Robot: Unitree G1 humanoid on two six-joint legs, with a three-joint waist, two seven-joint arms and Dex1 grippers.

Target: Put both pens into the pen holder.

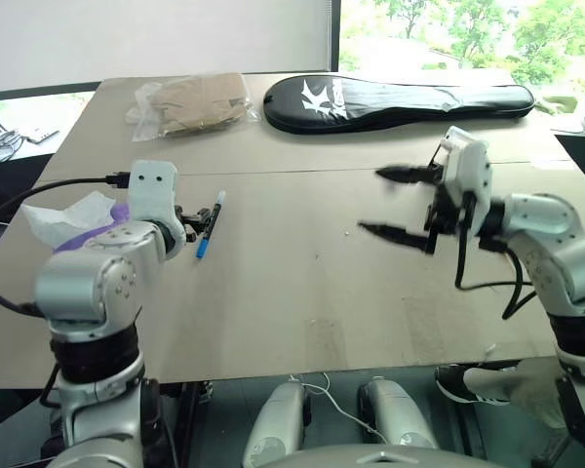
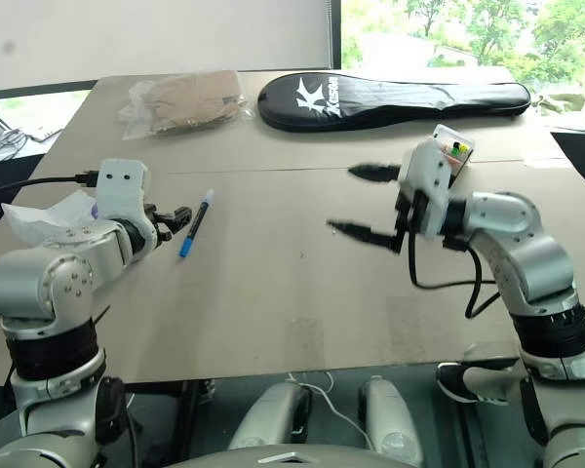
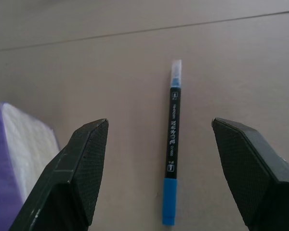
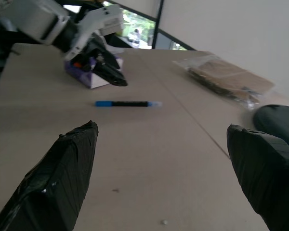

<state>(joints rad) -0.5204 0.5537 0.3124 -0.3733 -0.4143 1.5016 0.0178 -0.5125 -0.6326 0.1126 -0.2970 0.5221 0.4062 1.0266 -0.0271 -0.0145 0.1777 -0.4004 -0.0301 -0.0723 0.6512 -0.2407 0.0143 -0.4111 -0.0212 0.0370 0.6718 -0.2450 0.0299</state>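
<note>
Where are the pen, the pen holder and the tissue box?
pen [image 3: 172,144], left wrist view, middle of the black barrel.
pen holder [image 2: 455,149], right eye view, clear wall above the right arm.
tissue box [image 4: 89,77], right wrist view, purple side.

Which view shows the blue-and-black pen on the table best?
The left wrist view: the pen lies lengthwise between the open left gripper fingers, its barrel print and clear cap visible. The right wrist view shows it side-on and farther off. In both eye views it lies small beside the left gripper.
</note>
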